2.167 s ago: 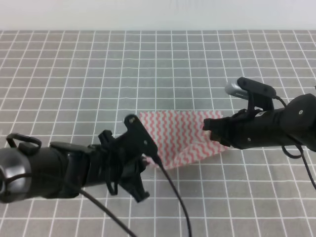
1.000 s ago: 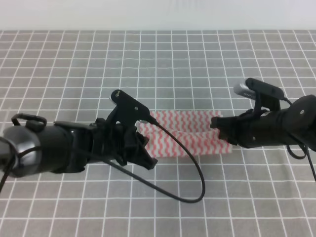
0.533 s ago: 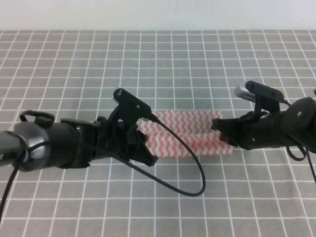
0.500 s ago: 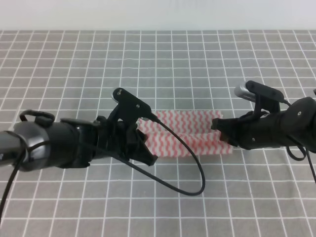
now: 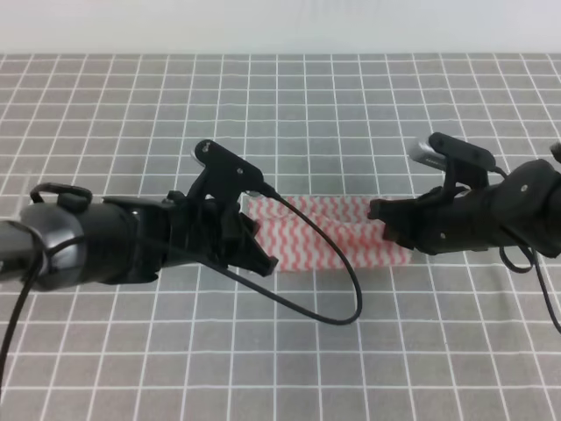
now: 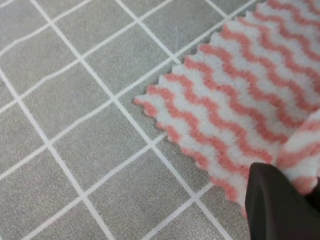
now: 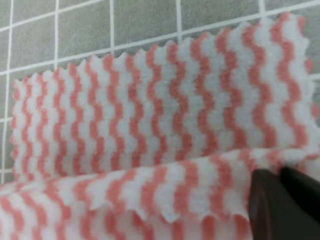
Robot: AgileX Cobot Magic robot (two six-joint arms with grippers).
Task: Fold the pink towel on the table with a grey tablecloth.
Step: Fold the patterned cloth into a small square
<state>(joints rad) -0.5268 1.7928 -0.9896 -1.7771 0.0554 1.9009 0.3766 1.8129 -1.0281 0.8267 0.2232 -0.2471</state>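
One pink towel mid-table, folded into a long band on the table with a grey tablecloth. At nine o'clock, left gripper clamped on its end; at three o'clock, right gripper pinching the other. Two arms, no containers.

Both of my arms are mostly matte black, thick rounded tubes that narrow toward the wrists. The left arm has a glossy barrel section near the frame edge with a small black cable loop standing off it, and a thin black cable sags from its wrist in a long curve. A black bracket with a camera sits atop that wrist. The right arm carries a similar bracket-mounted camera, silver at its end, and a thin black cable trails behind it. In each wrist view only a dark fingertip shows.
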